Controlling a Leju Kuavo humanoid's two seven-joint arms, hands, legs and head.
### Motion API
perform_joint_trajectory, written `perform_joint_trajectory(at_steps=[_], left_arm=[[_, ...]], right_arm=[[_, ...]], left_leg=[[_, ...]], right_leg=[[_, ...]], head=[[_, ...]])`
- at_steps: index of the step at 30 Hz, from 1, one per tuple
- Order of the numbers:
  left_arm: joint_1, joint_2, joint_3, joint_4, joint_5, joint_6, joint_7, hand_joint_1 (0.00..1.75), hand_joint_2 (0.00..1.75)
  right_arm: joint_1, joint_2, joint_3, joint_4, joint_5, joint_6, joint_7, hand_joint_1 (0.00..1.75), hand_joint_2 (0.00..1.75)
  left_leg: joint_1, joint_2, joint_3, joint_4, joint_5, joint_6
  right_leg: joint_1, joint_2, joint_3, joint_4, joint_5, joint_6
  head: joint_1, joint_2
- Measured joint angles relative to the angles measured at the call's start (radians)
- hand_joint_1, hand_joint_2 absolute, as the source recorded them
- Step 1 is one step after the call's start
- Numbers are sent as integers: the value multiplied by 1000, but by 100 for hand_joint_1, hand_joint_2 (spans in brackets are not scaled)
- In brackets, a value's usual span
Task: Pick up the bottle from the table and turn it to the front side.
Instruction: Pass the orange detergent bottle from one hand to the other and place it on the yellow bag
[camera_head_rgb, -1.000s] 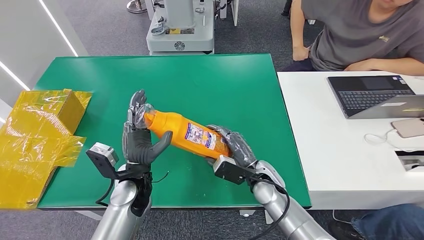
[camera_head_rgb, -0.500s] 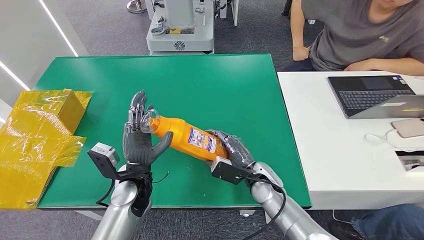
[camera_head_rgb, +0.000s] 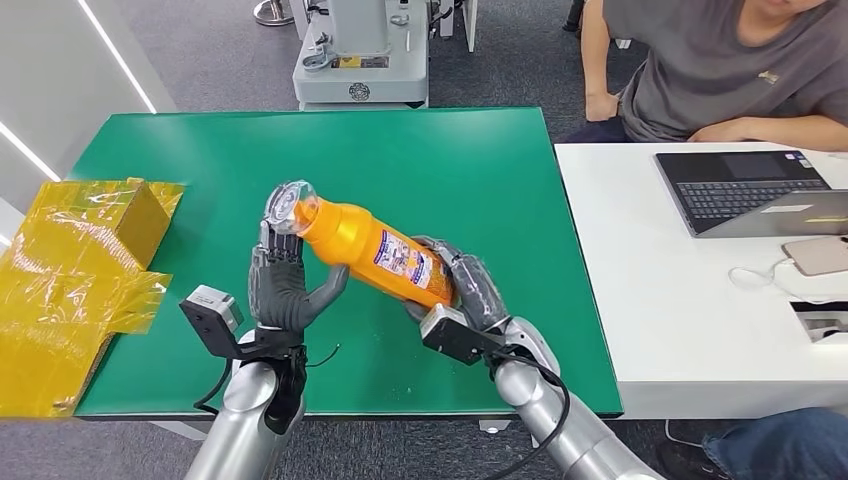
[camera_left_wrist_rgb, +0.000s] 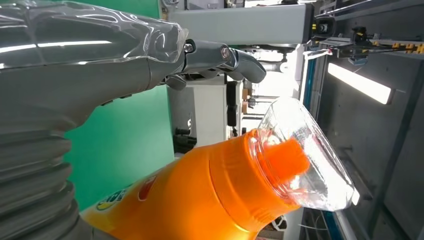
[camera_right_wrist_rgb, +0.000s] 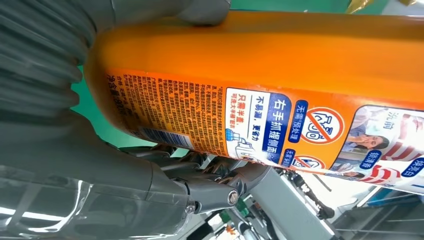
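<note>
I see the glossy orange plastic bottle (camera_head_rgb: 372, 248) lifted above the green desk (camera_head_rgb: 450, 170), tilted, its clear cone-shaped cap toward my left. The right robot hand (camera_head_rgb: 462, 283) grips its labelled base (dense printed text). The left robot hand (camera_head_rgb: 283, 280) is open beside the smooth neck, fingers spread, thumb underneath.

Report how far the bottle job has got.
Done: the orange bottle is off the green table, gripped at its base by the right hand. In hand: the right hand brings the neck to the open left hand. Left: the fine-print back label shows, so the front is not yet turned forward.
</note>
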Motion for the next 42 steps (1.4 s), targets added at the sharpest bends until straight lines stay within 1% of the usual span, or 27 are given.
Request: perform_joint_trajectory(at_steps=[13, 19, 24, 28, 42], left_arm=[[1, -2, 0, 5, 1, -6, 3, 0, 175], [2, -4, 0, 5, 1, -6, 7, 0, 175], [7, -4, 0, 5, 1, -7, 9, 0, 175], [9, -5, 0, 5, 1, -12, 13, 175, 175], [19, -5, -1, 5, 0, -61, 25, 175, 175]], right_arm=[[1, 6, 4, 48, 9, 168, 3, 175, 175], [-1, 12, 10, 70, 16, 209, 0, 175, 175], [-5, 14, 17, 85, 24, 215, 0, 175, 175], [-8, 18, 20, 96, 25, 214, 1, 175, 175], [-27, 22, 23, 142, 69, 185, 2, 175, 175]], left_leg=[[0, 0, 0, 0, 0, 0], [0, 0, 0, 0, 0, 0], [0, 0, 0, 0, 0, 0], [0, 0, 0, 0, 0, 0], [0, 0, 0, 0, 0, 0]], right_leg=[[0, 0, 0, 0, 0, 0], [0, 0, 0, 0, 0, 0], [0, 0, 0, 0, 0, 0], [0, 0, 0, 0, 0, 0], [0, 0, 0, 0, 0, 0]], head=[[0, 0], [0, 0], [0, 0], [0, 0], [0, 0]])
